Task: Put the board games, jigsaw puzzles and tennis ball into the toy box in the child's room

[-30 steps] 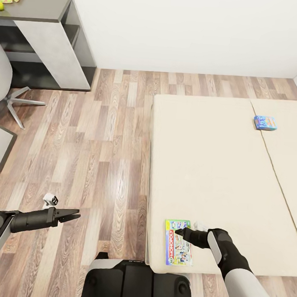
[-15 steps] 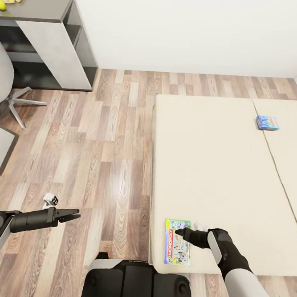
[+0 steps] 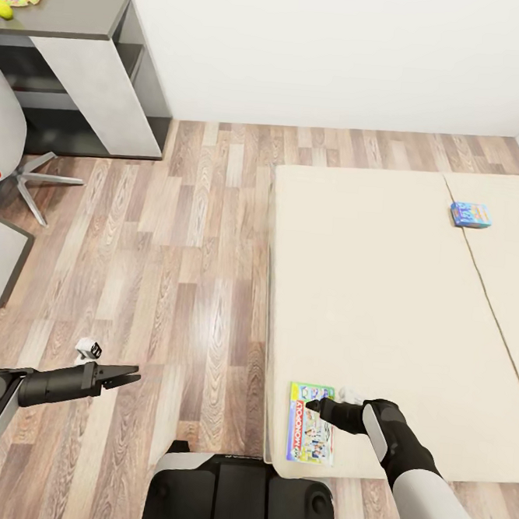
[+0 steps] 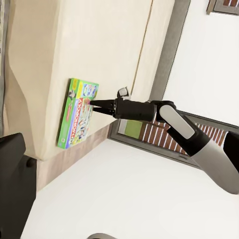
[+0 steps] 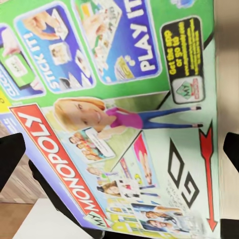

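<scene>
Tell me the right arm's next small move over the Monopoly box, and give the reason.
Probably lower the right gripper a little onto the Monopoly box and close on its near edge. The fingertips hover over the box, which lies flat at the corner of the bed, and the jaws look open either side of it in the right wrist view.

Both arms are two-toned — light grey upper shells running into glossy black forearms. The left gripper point(image 3: 129, 374) is black, with thin tapering fingers and a boxy collar behind them. The right gripper point(image 3: 310, 405) narrows to a dark point, a small white part on its wrist. The base point(image 3: 241, 496) is black — rounded corners, grey trim.
</scene>
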Controlling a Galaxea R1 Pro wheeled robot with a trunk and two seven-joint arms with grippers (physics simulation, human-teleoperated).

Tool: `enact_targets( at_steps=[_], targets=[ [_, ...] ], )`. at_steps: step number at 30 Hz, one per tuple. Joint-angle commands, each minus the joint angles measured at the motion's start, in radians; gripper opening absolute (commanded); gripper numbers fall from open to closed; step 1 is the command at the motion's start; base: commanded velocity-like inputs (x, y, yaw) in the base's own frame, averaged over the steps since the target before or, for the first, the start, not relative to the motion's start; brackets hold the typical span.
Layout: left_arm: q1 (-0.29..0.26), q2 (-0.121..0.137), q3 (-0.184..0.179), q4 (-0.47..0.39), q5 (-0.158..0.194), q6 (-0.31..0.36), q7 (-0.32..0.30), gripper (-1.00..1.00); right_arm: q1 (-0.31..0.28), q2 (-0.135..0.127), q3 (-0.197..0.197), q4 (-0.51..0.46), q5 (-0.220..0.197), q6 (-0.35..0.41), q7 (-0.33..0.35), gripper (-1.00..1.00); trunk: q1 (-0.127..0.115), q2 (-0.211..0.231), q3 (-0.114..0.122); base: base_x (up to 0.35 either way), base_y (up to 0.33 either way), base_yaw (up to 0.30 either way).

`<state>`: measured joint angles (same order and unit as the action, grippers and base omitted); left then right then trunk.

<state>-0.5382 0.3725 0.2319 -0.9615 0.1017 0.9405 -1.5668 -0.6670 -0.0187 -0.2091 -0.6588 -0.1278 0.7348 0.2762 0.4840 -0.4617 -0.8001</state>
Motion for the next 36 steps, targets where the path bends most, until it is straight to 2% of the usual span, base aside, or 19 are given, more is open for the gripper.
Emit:
enact_targets(
  at_steps=[1, 36],
  targets=[
    [0.0, 0.0, 0.0, 0.0, 0.0, 0.01, -0.004, 1.0, 0.0, 0.0, -0.003, -0.001, -0.006, 0.006, 0.0, 1.0, 0.0, -0.001, -0.001, 0.0, 0.028, 0.0],
    [0.0, 0.0, 0.0, 0.0, 0.0, 0.01, -0.004, 1.0, 0.0, 0.0, -0.003, -0.001, -0.006, 0.005, 0.0, 1.0, 0.0, -0.001, -0.001, -0.002, 0.016, 0.0]
  ],
)
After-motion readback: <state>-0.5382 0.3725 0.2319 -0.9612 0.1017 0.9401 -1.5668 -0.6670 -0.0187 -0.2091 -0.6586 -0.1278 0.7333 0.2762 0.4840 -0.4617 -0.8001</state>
